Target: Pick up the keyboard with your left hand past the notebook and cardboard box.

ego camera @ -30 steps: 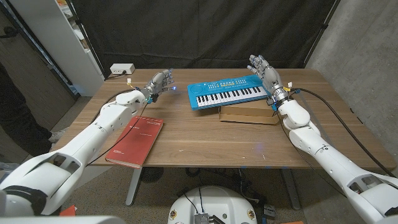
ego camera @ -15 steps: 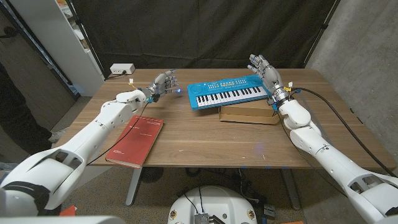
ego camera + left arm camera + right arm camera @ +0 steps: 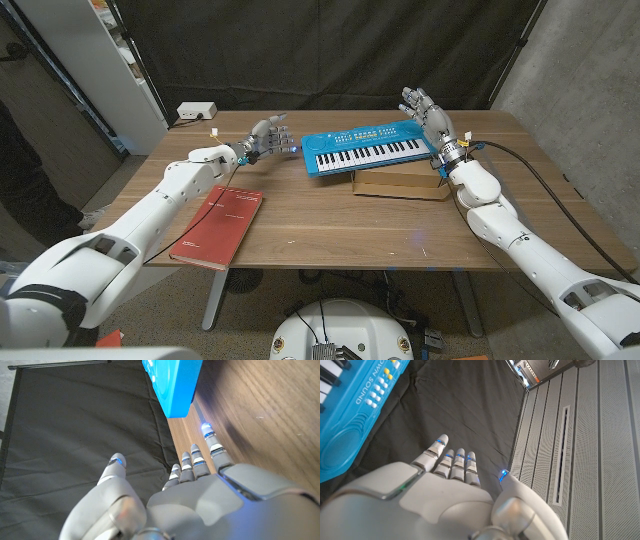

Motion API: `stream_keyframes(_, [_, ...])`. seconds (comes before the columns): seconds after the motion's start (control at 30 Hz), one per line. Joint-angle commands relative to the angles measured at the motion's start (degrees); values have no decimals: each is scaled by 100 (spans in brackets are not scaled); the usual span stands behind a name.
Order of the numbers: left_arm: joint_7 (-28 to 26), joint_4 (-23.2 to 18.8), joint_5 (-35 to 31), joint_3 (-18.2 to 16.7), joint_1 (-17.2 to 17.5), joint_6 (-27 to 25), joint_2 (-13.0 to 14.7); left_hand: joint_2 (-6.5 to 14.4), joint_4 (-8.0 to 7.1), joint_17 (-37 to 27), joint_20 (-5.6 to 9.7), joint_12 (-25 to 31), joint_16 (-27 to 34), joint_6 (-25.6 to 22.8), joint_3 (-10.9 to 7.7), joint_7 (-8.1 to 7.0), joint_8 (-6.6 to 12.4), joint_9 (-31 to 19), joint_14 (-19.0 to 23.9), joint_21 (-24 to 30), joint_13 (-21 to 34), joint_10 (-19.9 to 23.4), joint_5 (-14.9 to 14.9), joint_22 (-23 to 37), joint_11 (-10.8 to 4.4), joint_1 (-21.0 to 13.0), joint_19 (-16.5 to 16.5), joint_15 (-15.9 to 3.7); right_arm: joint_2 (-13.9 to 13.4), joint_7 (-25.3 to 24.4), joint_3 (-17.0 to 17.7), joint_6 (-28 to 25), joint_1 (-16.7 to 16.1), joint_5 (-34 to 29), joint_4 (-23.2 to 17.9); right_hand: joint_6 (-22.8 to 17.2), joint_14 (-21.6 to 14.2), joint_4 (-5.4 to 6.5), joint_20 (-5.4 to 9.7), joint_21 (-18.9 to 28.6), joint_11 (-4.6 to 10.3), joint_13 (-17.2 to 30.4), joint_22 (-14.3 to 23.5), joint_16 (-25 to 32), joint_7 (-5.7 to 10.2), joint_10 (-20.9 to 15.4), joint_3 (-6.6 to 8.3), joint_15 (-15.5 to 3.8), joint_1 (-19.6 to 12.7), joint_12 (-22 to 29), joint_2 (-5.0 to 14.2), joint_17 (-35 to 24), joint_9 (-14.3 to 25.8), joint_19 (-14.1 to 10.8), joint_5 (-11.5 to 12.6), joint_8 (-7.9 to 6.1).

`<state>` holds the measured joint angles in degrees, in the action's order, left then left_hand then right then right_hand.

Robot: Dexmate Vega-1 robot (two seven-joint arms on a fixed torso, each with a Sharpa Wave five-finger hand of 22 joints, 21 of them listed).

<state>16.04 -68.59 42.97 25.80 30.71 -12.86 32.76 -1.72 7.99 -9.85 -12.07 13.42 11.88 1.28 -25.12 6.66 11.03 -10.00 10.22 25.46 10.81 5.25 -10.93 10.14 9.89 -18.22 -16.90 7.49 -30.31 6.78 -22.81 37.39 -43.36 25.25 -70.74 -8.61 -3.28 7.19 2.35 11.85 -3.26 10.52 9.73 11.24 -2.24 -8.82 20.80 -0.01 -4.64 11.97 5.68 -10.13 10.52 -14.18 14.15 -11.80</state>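
Observation:
A blue toy keyboard [image 3: 365,147] lies tilted across a flat cardboard box [image 3: 402,183] at the back right of the table; its left end overhangs the box. A red notebook [image 3: 218,225] lies at the front left. My left hand [image 3: 267,137] hovers open above the table, fingers spread, a short way left of the keyboard's left end [image 3: 173,384]. My right hand [image 3: 424,110] stands open beside the keyboard's right end [image 3: 347,425], fingers pointing up, holding nothing.
A white power box [image 3: 196,110] sits at the table's back left corner. A black curtain hangs behind the table. A white shelf [image 3: 95,60] stands to the left. Bare wood lies between notebook and box.
My left hand has moved right, closer to the keyboard's left end. The right hand and keyboard have stayed put.

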Motion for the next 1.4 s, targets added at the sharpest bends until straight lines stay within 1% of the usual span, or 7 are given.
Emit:
stream_keyframes(0.03, [356,434,341,-54,-171,-288,-184,-40,13,-21,8,41,39,-128,34,522,45,-28,153,39,15,142,25,10,27,-42,-179,-4,27,59,1,11,71,50,117,-47,-60,-16,-34,-5,12,20,16,-24,-3,-48,15,4,-73,-24,92,-20,17,-24,28,8])
stream_keyframes(0.3, [908,1069,534,-69,-386,-331,-391,-39,28,-20,17,33,23,-259,37,522,65,-32,219,38,15,208,27,8,46,-89,-316,13,54,133,-27,41,172,50,282,-56,-76,-19,-32,-11,9,21,16,-24,-4,-56,18,-1,-75,-30,92,-19,18,-27,28,13])
stream_keyframes(0.63, [1156,1479,597,-73,-564,-514,-530,-75,48,-19,5,10,9,-264,55,536,33,-34,291,34,16,251,33,4,158,-136,-459,86,95,216,-55,67,289,75,459,-58,-80,-22,-29,-16,6,21,16,-27,-7,-56,20,0,-76,-38,90,-19,18,-28,27,19])
stream_keyframes(0.8, [1289,1701,593,-42,-715,-669,-599,-131,62,-17,16,5,9,-326,91,543,19,-36,453,50,15,391,40,1,215,-194,-743,104,139,318,-69,189,373,100,618,-63,-80,-24,-31,-19,10,21,16,-30,-8,-54,22,0,-78,-43,90,-19,18,-29,27,21])
stream_keyframes(0.97, [1512,2048,505,41,-937,-721,-702,-130,79,-16,-4,-18,-7,-410,91,547,14,-39,575,11,13,501,46,-4,250,-308,-915,152,143,280,-60,184,402,84,647,-65,-79,-26,-29,-22,9,21,16,-33,-6,-59,23,-2,-79,-44,89,-18,19,-30,27,23])
stream_keyframes(1.17, [1782,2467,296,187,-1245,-715,-824,-101,111,-14,8,-44,-32,-553,60,550,20,-42,711,-43,13,645,68,-6,250,-525,-1144,128,176,315,-67,239,453,99,779,-70,-84,-27,-26,-25,12,22,16,-34,-1,-67,26,-6,-80,-45,91,-18,19,-30,26,25])
stream_keyframes(1.4, [2297,3359,22,360,-1746,-636,-1091,-153,112,-12,21,-49,-32,-679,86,554,27,-46,855,-64,15,788,83,-4,253,-634,-1368,165,197,305,-62,295,490,94,872,-68,-86,-29,-23,-29,15,22,16,-35,-4,-69,28,-6,-81,-49,91,-18,19,-30,26,30])
